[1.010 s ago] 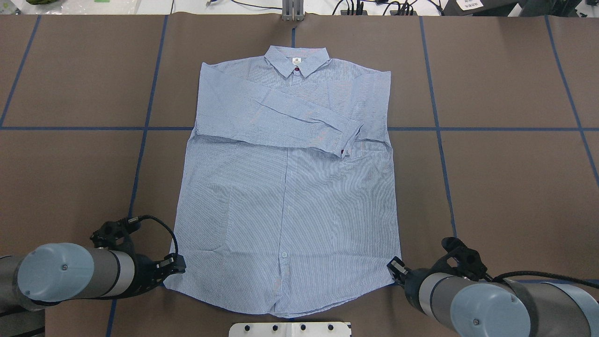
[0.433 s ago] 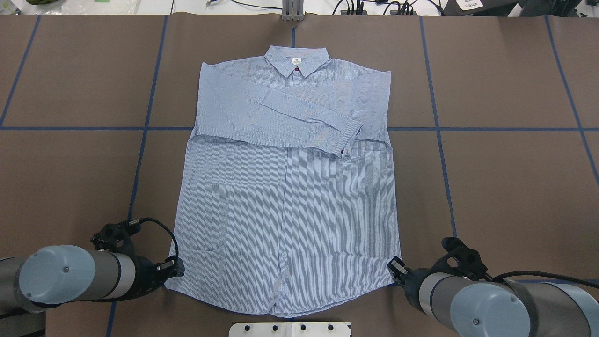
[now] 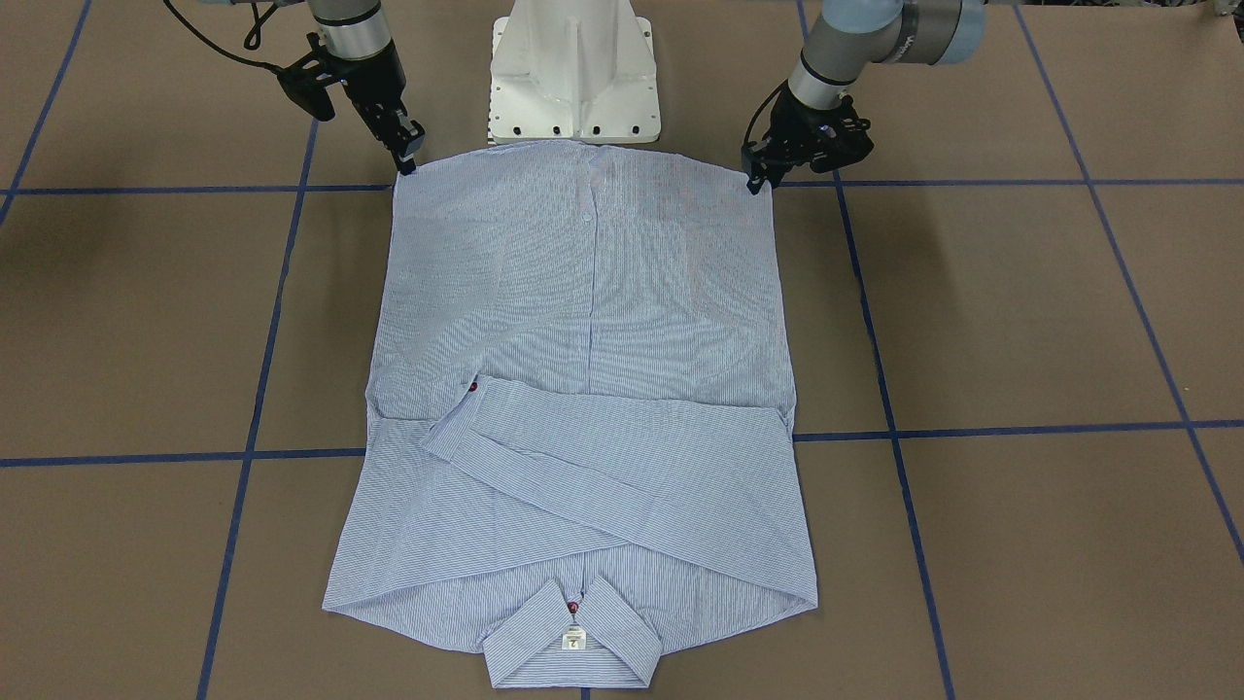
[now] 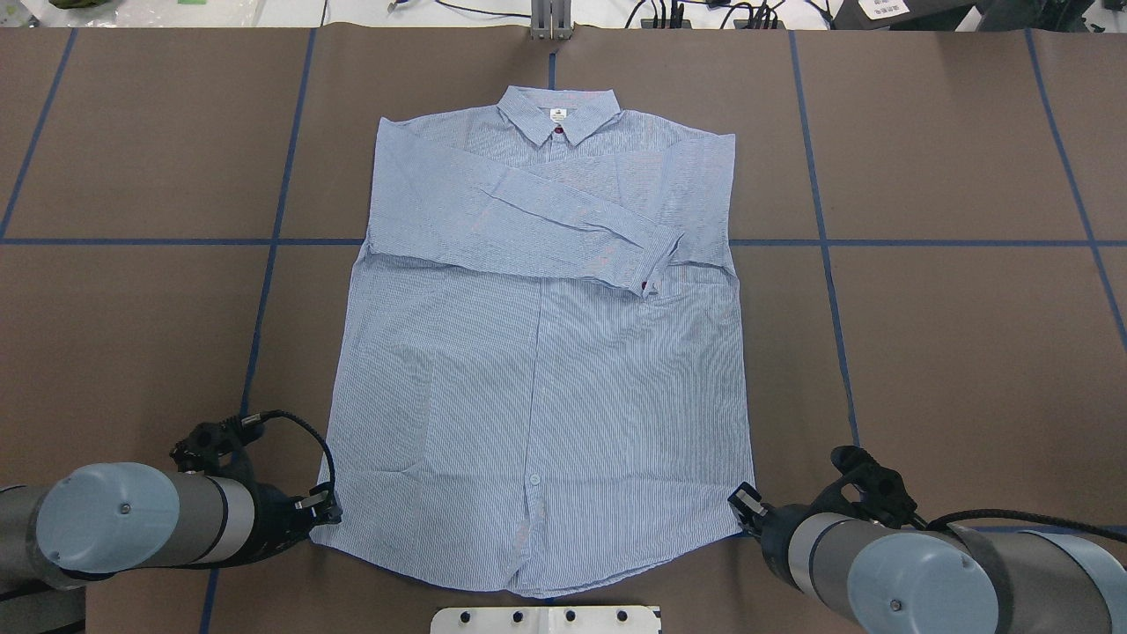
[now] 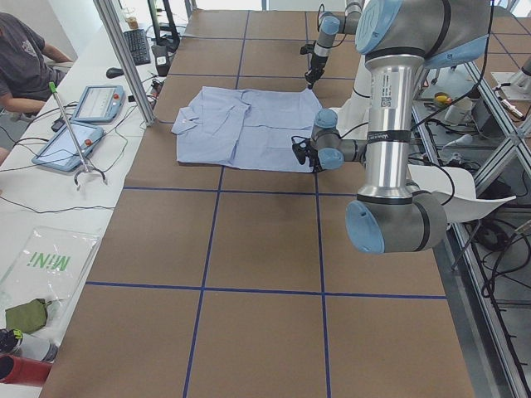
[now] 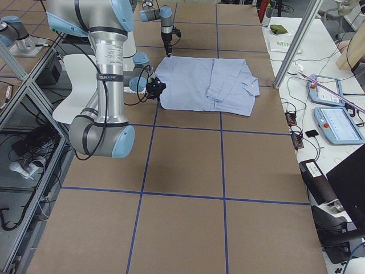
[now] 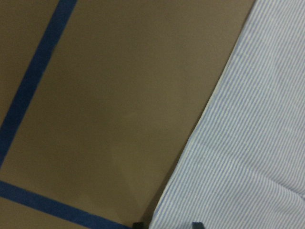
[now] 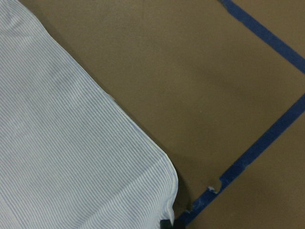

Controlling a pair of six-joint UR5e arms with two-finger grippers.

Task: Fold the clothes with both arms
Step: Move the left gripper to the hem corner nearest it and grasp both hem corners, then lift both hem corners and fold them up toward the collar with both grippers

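The light blue striped shirt [image 4: 546, 352] lies flat on the brown table, collar [image 4: 557, 113] at the far side, one sleeve folded across the chest. It also shows in the front view [image 3: 583, 389]. My left gripper [image 4: 322, 511] is at the near left hem corner. In the left wrist view its two fingertips [image 7: 138, 224] stand apart astride the shirt edge [image 7: 248, 157], so it is open. My right gripper [image 4: 745, 509] is at the near right hem corner. In the right wrist view its tips meet at the slightly raised corner [image 8: 164, 191], shut on it.
Blue tape lines [image 4: 264, 291] cross the table. The white pedestal base [image 3: 573, 68] stands just in front of the hem. A grey post [image 4: 550, 22] is at the far edge. An operator [image 5: 25, 58] sits with tablets beyond the collar end.
My left gripper has shifted slightly nearer and to the left at the hem corner. The right arm and the shirt have not visibly moved.
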